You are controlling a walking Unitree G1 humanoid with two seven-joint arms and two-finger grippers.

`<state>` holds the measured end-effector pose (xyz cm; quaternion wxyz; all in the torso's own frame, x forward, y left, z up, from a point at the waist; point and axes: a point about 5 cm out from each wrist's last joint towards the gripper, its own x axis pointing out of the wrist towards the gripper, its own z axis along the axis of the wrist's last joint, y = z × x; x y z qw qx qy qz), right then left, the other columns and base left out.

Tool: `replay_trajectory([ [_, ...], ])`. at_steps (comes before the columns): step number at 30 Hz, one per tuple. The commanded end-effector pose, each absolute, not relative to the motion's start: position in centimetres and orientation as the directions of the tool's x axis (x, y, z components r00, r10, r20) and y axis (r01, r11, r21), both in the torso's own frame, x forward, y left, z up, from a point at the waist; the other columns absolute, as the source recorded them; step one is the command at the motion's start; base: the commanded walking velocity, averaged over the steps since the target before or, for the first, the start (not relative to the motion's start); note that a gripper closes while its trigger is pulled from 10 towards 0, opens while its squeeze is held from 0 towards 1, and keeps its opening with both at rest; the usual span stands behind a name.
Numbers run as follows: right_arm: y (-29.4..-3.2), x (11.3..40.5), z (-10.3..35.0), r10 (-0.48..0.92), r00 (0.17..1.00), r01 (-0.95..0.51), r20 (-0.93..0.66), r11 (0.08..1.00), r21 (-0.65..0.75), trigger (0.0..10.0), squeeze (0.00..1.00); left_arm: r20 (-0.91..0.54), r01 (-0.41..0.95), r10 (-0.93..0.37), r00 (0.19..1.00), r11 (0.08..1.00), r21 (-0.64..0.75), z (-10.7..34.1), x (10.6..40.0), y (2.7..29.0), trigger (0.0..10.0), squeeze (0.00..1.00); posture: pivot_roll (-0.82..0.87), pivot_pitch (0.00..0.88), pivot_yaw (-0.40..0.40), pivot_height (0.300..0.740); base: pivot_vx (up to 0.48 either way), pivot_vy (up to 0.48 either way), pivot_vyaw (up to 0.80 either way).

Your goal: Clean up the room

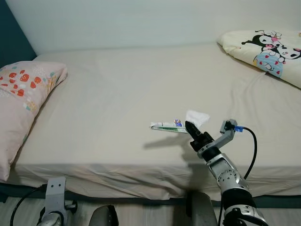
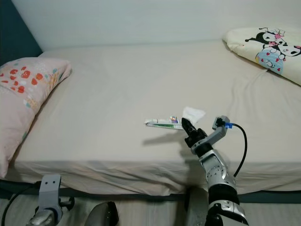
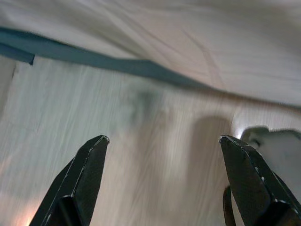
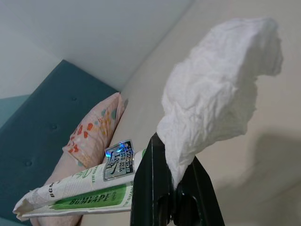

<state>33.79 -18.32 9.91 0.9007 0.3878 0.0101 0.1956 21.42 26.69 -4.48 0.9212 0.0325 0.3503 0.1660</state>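
My right gripper (image 1: 190, 127) is raised above the front part of the bed (image 1: 122, 94) and is shut on a crumpled white tissue (image 1: 196, 116) together with a white and green wrapper (image 1: 165, 125). In the right wrist view the tissue (image 4: 221, 103) bulges above the closed fingers (image 4: 155, 188), and the wrapper (image 4: 89, 188) sticks out sideways. Their shadow falls on the sheet just below. My left gripper (image 3: 164, 155) hangs low beside the bed, open over the wooden floor (image 3: 141, 141), with nothing between its fingers.
A pink pillow with red prints (image 1: 21, 99) lies at the bed's left end. A cartoon-print pillow (image 1: 270, 52) lies at the far right. The dark bed frame edge (image 3: 117, 63) runs along the floor. A teal headboard (image 1: 11, 42) stands at the left.
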Motion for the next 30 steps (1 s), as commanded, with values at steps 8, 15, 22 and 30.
replay_trajectory([
  [8,-17.8,33.5,10.0,0.389,0.909,-0.375,0.151,0.602,0.705,0.0,0.0,-0.697,-0.263,0.323,0.641,0.945,0.196,-5.7,19.8,26.4,10.0,0.0,-0.09,0.088,0.069,0.607,-0.331,0.0,0.0],
  [15,-17.5,33.4,9.8,0.404,0.903,-0.383,0.148,0.6,0.702,0.0,0.0,-0.723,-0.247,0.319,0.613,0.946,0.208,-6.4,18.6,26.3,10.0,0.0,-0.08,0.084,0.071,0.626,0.0,0.0,0.0],
  [22,-17.4,33.2,9.2,0.407,0.905,-0.368,0.122,0.609,0.702,0.0,0.0,-0.747,-0.24,0.321,0.581,0.946,0.22,-6.9,17.6,26.3,10.0,0.0,-0.08,0.084,0.071,0.645,0.0,0.0,0.0],
  [30,-17.9,32.4,7.4,0.394,0.918,-0.303,0.036,0.643,0.703,0.0,0.0,-0.773,-0.22,0.314,0.552,0.949,0.228,-7.5,16.6,26.0,10.0,0.0,-0.08,0.085,0.073,0.674,0.0,0.0,0.0],
])
